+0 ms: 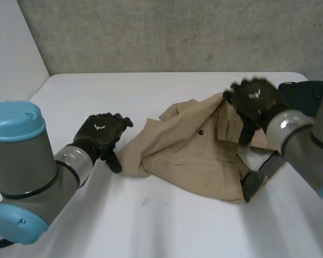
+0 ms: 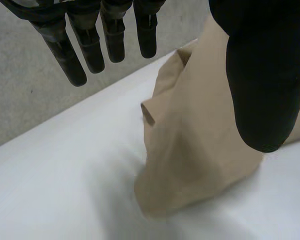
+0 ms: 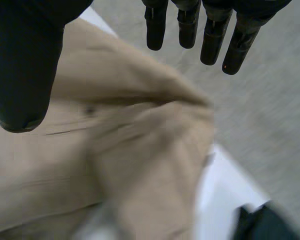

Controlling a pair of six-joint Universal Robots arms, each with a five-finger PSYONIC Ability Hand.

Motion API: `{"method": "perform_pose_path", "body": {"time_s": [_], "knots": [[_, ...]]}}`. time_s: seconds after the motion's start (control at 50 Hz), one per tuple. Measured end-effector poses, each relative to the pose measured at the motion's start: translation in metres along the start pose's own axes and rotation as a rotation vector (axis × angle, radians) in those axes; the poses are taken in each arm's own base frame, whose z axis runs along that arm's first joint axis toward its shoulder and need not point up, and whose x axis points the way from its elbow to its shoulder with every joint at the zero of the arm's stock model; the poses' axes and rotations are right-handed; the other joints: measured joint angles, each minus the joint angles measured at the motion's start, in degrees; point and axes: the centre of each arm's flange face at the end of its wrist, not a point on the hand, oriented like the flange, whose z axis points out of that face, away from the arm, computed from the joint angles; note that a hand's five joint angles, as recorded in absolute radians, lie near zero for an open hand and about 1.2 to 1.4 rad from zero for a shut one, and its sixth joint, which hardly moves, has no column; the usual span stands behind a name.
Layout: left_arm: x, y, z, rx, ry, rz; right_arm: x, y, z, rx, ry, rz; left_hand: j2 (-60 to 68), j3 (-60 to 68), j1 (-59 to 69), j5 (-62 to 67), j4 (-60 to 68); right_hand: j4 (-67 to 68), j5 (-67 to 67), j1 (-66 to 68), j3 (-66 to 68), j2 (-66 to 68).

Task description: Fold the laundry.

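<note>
While the tan garment (image 1: 188, 156) is lying crumpled, my left hand (image 1: 101, 134) is sitting open beside its corner. My right hand (image 1: 255, 102) is hovering open above it.

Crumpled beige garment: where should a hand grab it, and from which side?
On the beige cloth garment, probably the loose corner by the left hand: it juts thin onto the white table, while the middle is bunched. Come in low from that side and pinch the edge.

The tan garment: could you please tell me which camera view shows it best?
The head view: the whole tan garment lies crumpled on the table. The left wrist view shows one end beside the left hand; the right wrist view shows a bunched part under the right hand.
</note>
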Motion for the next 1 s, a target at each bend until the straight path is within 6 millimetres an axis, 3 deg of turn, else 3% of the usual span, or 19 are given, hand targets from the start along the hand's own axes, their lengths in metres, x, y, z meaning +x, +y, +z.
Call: {"method": "perform_pose_path", "body": {"time_s": [0.12, 0.14, 0.24, 0.36, 0.5, 0.52, 0.54, 0.62, 0.76, 0.86, 1.0], "knots": [[-0.003, 0.013, 0.000, -0.041, -0.009, -0.004, -0.023, 0.025, -0.034, -0.138, -0.102, 0.158, 0.0, -0.1, 0.0, 0.0, 0.0, 0.0, 0.0, 0.0, 0.1, 0.0], [-0.004, 0.016, 0.002, -0.049, -0.009, -0.005, -0.032, 0.036, -0.042, -0.179, -0.140, 0.182, 0.0, -0.1, 0.0, 0.0, 0.0, 0.0, 0.0, 0.0, 0.1, 0.1], [-0.003, 0.028, 0.014, -0.073, -0.004, -0.004, -0.047, 0.057, -0.051, -0.207, -0.186, 0.197, 0.0, -0.1, 0.0, 0.0, 0.0, 1.4, 2.1, 1.2, 3.1, 2.9], [-0.001, 0.042, 0.037, -0.094, 0.003, 0.027, -0.054, 0.069, -0.045, -0.162, -0.180, 0.187, 1.2, 1.1, 1.0, 1.7, 1.1, 5.2, 4.4, 4.1, 6.3, 5.6], [0.000, 0.053, 0.051, -0.114, 0.014, 0.107, -0.057, 0.082, -0.019, -0.150, -0.164, 0.188, 26.0, 25.9, 27.9, 26.4, 26.1, 5.2, 4.4, 4.1, 6.3, 5.6], [0.001, 0.054, 0.052, -0.114, 0.015, 0.120, -0.057, 0.084, -0.013, -0.153, -0.162, 0.196, 35.1, 34.9, 36.6, 35.4, 35.2, 5.2, 4.4, 4.1, 6.3, 5.6], [0.001, 0.054, 0.052, -0.114, 0.016, 0.124, -0.057, 0.085, -0.011, -0.153, -0.162, 0.198, 35.1, 34.9, 36.6, 35.4, 35.2, 5.2, 4.4, 4.1, 6.3, 5.6], [0.002, 0.051, 0.052, -0.105, 0.017, 0.146, -0.058, 0.090, 0.007, -0.166, -0.159, 0.248, 47.1, 46.7, 46.6, 47.4, 47.4, 5.2, 4.4, 4.1, 6.3, 5.6], [0.001, 0.037, 0.046, -0.064, 0.009, 0.151, -0.058, 0.095, 0.028, -0.202, -0.164, 0.348, 51.5, 51.1, 47.8, 50.1, 52.0, 9.3, 8.1, 8.0, 10.5, 9.7], [-0.001, 0.022, 0.040, -0.025, -0.001, 0.149, -0.060, 0.098, 0.033, -0.237, -0.179, 0.368, 51.6, 51.2, 47.8, 50.1, 52.0, 15.9, 14.0, 13.6, 17.0, 16.6], [-0.007, -0.017, 0.024, 0.091, -0.031, 0.145, -0.066, 0.101, 0.030, -0.311, -0.248, 0.379, 51.7, 51.2, 47.8, 50.1, 52.0, 33.8, 31.5, 25.6, 34.0, 33.7]]}}
